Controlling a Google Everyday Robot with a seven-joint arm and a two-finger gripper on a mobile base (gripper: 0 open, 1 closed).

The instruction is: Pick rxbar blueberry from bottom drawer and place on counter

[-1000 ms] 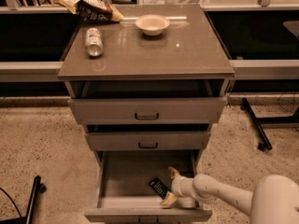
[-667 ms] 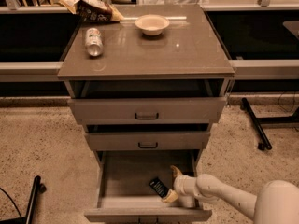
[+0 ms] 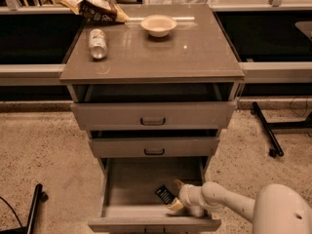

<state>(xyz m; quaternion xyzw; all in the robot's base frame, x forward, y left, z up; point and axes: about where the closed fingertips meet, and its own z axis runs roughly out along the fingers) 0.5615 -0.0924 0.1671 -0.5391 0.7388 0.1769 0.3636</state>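
1. Pincer [image 3: 176,195] sits low in the bottom drawer [image 3: 131,189], near-right part, tan tips apart w/ one far and one near; arm comes in from the right.
2. rxbar blueberry [image 3: 164,194] lies flat and angled on the drawer floor, just left of the tips, not gripped yet. Looks like the spread is set to straddle its right end.
3. Drawer is pulled fully out, prob. so the arm clears the middle drawer [image 3: 154,146] and top drawer [image 3: 153,115], both partly open.
4. Desk [image 3: 161,57] above has bare room centre-right for the drop; can [image 3: 98,36], snack bag [image 3: 97,9] sit far-left, bowl back-centre.
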